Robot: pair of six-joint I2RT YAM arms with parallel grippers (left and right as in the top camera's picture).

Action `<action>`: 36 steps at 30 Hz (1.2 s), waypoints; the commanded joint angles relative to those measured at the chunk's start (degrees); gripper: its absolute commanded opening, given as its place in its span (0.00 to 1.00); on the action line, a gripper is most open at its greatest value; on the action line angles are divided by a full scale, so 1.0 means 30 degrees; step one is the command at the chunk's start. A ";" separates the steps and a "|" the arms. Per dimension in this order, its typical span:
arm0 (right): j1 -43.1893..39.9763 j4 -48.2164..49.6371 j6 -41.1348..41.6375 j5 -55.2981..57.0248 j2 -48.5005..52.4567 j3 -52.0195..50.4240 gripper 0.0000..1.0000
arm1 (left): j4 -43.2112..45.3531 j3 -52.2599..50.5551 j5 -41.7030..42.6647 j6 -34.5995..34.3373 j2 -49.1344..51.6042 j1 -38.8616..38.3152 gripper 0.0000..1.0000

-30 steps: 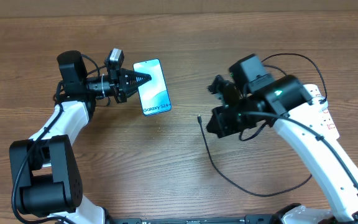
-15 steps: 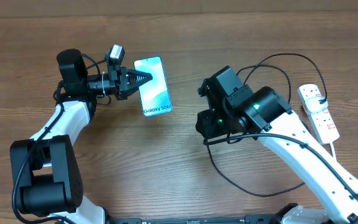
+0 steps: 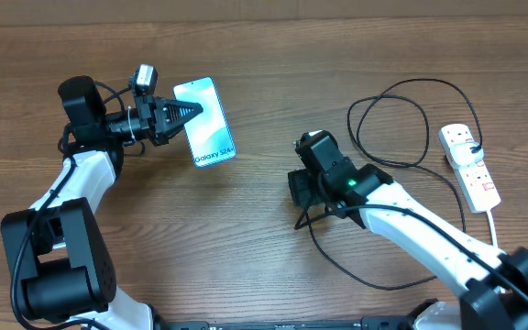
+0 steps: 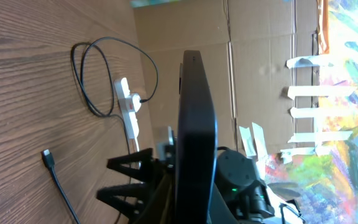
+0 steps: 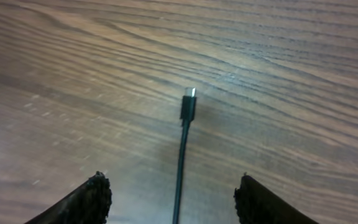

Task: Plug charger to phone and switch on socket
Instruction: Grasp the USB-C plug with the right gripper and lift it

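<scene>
My left gripper [image 3: 183,112] is shut on the long left edge of the phone [image 3: 207,128], a slim phone with a light blue screen, held off the table. In the left wrist view the phone [image 4: 194,118] shows edge-on, clamped in that gripper [image 4: 190,186]. The charger, a thin black cable [image 3: 394,117], loops beside the white socket [image 3: 468,161] at the right. Its connector [image 5: 188,106] lies flat on the wood, just ahead of my right gripper [image 5: 171,183]. That gripper [image 3: 305,213] is open, its fingers [image 5: 95,199] either side of the cable without touching it.
The socket's thick white cord [image 3: 493,215] runs toward the front right. The charger's slack [image 3: 356,270] curves across the wood near the right arm. A cardboard wall [image 4: 260,74] stands beyond the table.
My right arm moved down over the charger's free end and its jaws opened. My left arm shifted the phone a little left and farther back.
</scene>
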 commanded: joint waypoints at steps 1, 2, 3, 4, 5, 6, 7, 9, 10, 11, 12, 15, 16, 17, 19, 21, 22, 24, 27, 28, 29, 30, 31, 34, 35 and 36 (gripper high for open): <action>0.0000 0.0248 -0.0517 0.0707 0.1355 0.0095 0.59 | 0.0022 0.0073 0.0612 0.0583 -0.0095 -0.0080 0.04; 0.0000 0.0102 -0.0517 0.0415 0.1785 0.0291 0.56 | 0.0029 0.0073 0.0612 0.0583 -0.0095 -0.0102 0.04; 0.0000 0.0029 -0.0517 -0.0131 0.2244 0.0503 0.55 | 0.0029 0.0073 0.0612 0.0576 -0.0095 -0.0102 0.04; 0.0000 -0.0058 -0.0517 -0.0546 0.2608 0.0678 0.54 | 0.0029 0.0073 0.0612 0.0583 -0.0095 -0.0124 0.04; 0.0000 -0.0109 -0.0510 -0.0852 0.3016 0.0903 0.53 | 0.0029 0.0073 0.0597 0.0583 -0.0095 -0.0138 0.04; 0.0000 -0.0109 -0.0503 -0.0991 0.3337 0.1078 0.53 | 0.0029 0.0073 0.0597 0.0590 -0.0095 -0.0175 0.04; 0.0000 -0.0058 -0.0503 -0.1224 0.3825 0.1399 0.52 | 0.0029 0.0073 0.0605 0.0583 -0.0095 -0.0189 0.04; 0.0000 -0.0022 -0.0525 -0.1705 0.4269 0.1836 0.52 | 0.0029 0.0073 0.0612 0.0583 -0.0095 -0.0189 0.04; 0.0000 0.0029 -0.0517 -0.1938 0.4452 0.2018 0.52 | 0.0029 0.0073 0.0612 0.0583 -0.0095 -0.0189 0.04; 0.0000 0.0197 -0.0517 -0.2200 0.4626 0.2142 0.52 | 0.0029 0.0073 0.0612 0.0583 -0.0095 -0.0189 0.04; 0.0000 0.0546 -0.0495 -0.2266 0.4830 0.2157 0.52 | 0.0029 0.0073 0.0612 0.0583 -0.0095 -0.0189 0.04; 0.0000 0.0845 -0.0437 -0.2157 0.5450 0.2157 0.50 | 0.0029 0.0073 0.0634 0.0576 -0.0095 -0.0189 0.04; -0.0036 0.0838 -0.0437 -0.2098 0.5697 0.2157 0.49 | 0.0029 0.0073 0.0663 0.0576 -0.0095 -0.0189 0.04; -0.0058 0.0845 -0.0444 -0.2091 0.5945 0.2157 0.49 | 0.0029 0.0073 0.0707 0.0583 -0.0095 -0.0189 0.04; -0.0073 0.0816 -0.0444 -0.1931 0.6164 0.2157 0.47 | 0.0029 0.0073 0.0714 0.0583 -0.0095 -0.0189 0.04; -0.0073 0.0743 -0.0437 -0.1632 0.6193 0.2157 0.46 | 0.0029 0.0073 0.0750 0.0583 -0.0095 -0.0189 0.04; -0.0073 0.0750 -0.0423 -0.1435 0.6193 0.2157 0.44 | 0.0029 0.0073 0.0772 0.0583 -0.0095 -0.0189 0.04; -0.0073 0.0743 -0.0284 -0.1115 0.6193 0.2215 0.44 | 0.0029 0.0073 0.0794 0.0583 -0.0095 -0.0189 0.04; -0.0080 0.0670 -0.0284 -0.0277 0.6193 0.2557 0.49 | 0.0029 0.0073 0.0882 0.0583 -0.0095 -0.0189 0.04; -0.0109 0.0699 -0.0284 0.0058 0.6193 0.2688 0.51 | 0.0029 0.0073 0.0918 0.0576 -0.0095 -0.0189 0.04; -0.0146 0.0714 -0.0299 0.0117 0.6193 0.2776 0.53 | 0.0029 0.0073 0.0918 0.0576 -0.0095 -0.0189 0.04; -0.0226 0.0831 -0.0299 0.0051 0.6193 0.2783 0.53 | 0.0029 0.0073 0.0918 0.0576 -0.0095 -0.0189 0.04; -0.0299 0.0823 -0.0299 -0.0095 0.6193 0.2783 0.54 | 0.0029 0.0073 0.0918 0.0583 -0.0095 -0.0189 0.04; -0.0444 0.0816 -0.0328 -0.2106 0.6841 0.2747 0.45 | 0.0029 0.0073 0.0911 0.0576 -0.0095 -0.0189 0.04; -0.0437 0.0801 -0.0437 -0.2645 0.7147 0.2754 0.41 | 0.0029 0.0073 0.0918 0.0576 -0.0095 -0.0189 0.04; -0.0350 0.0736 -0.0437 -0.2696 0.7337 0.2769 0.33 | 0.0022 0.0073 0.0918 0.0568 -0.0095 -0.0189 0.04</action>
